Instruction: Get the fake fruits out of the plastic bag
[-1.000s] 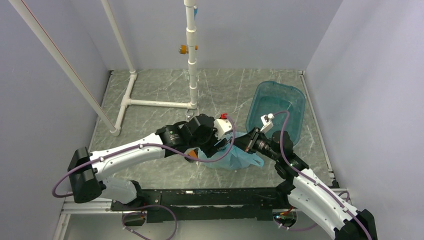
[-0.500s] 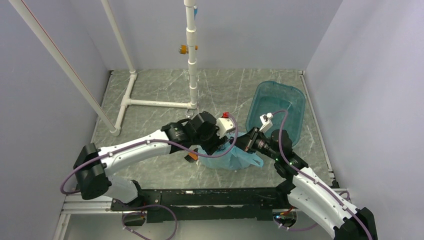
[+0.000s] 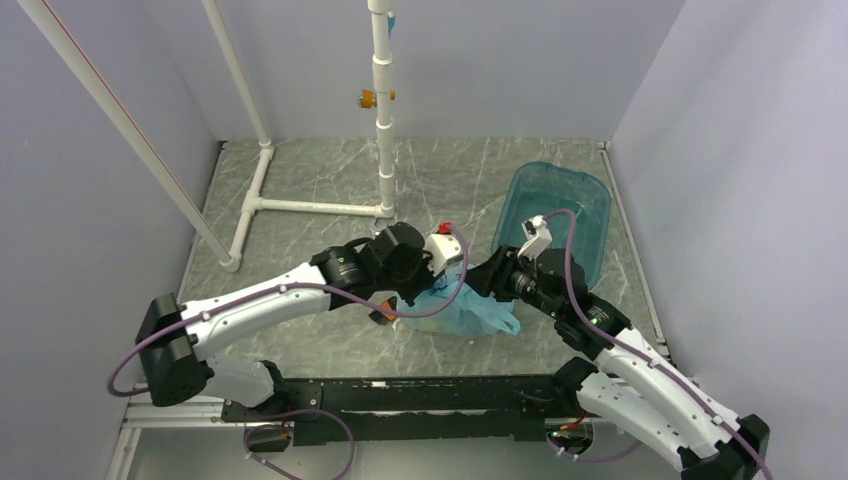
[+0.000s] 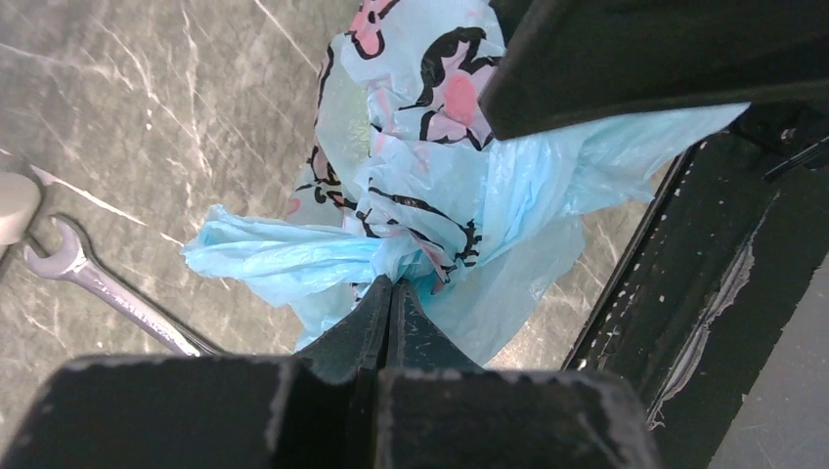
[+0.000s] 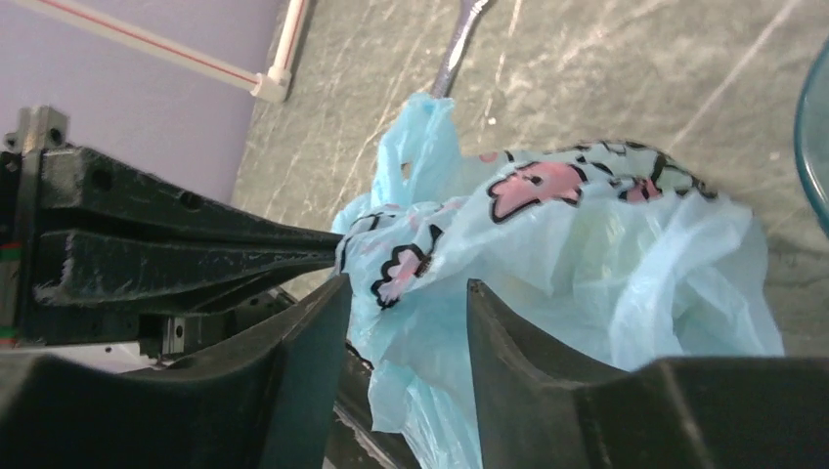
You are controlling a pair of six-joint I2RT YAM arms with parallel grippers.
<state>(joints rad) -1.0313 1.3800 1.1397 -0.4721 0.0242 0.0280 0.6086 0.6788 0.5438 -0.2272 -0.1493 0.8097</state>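
While left end effector [image 4: 391, 289] pinches plastic bag [image 4: 508, 181], right end effector [image 5: 406, 289] gapes.

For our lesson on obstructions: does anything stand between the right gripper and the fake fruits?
Yes, the plastic bag itself: its crumpled film lies before the open right gripper, no fruit shows bare; the left gripper pinches a fold.

A tabletop [image 3: 320, 180] of dark grey-green stone pattern with pale veins forms the floor of the cell. Plain pale lavender walls close it in at the back [image 3: 500, 70], left [image 3: 80, 250] and right [image 3: 740, 200]. A white pipe post [image 3: 383, 100] stands upright on the table, carrying a small yellow fitting [image 3: 370, 97], with a white crossbar [image 3: 310, 207] lying at its foot. A slanted white pipe [image 3: 130, 130] crosses the left wall. Light is soft and even
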